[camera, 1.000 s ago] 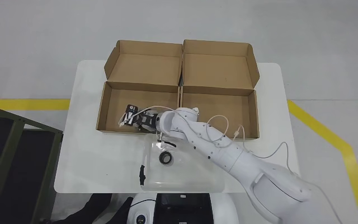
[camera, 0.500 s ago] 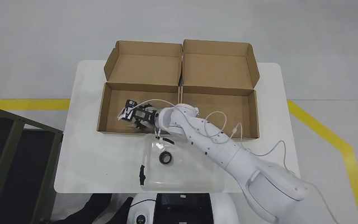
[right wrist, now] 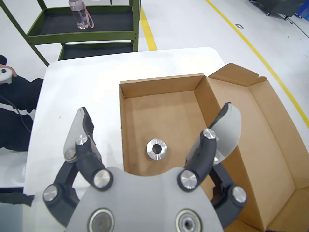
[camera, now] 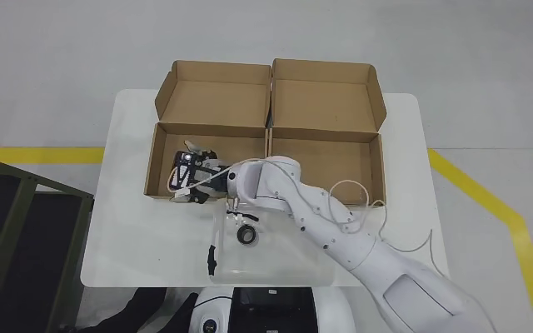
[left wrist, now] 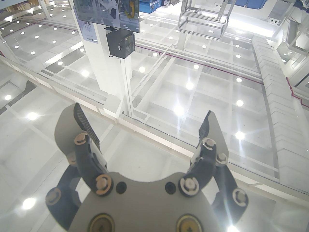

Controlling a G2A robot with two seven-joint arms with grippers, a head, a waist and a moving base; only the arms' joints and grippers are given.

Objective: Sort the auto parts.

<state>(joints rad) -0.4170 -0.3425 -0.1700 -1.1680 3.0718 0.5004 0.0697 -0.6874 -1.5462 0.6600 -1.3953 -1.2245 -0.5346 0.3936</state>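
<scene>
Overhead, the right gripper (right wrist: 155,109) hung above the left cardboard box (camera: 152,166), which sat at eleven o'clock from the clear tray (camera: 279,278) on the white table (camera: 125,241). Its fingers were spread apart and held nothing. Under them a metal ring (right wrist: 156,148) lay flat on the box floor, touching no wall. The right cardboard box (camera: 329,171) stood just beside the first, at one o'clock from the tray. In the tray a black ring (camera: 246,236) lay toward nine o'clock, with a black strip (camera: 211,259) at the eight o'clock rim. The left gripper (left wrist: 143,111) pointed at the ceiling, fingers apart and empty
</scene>
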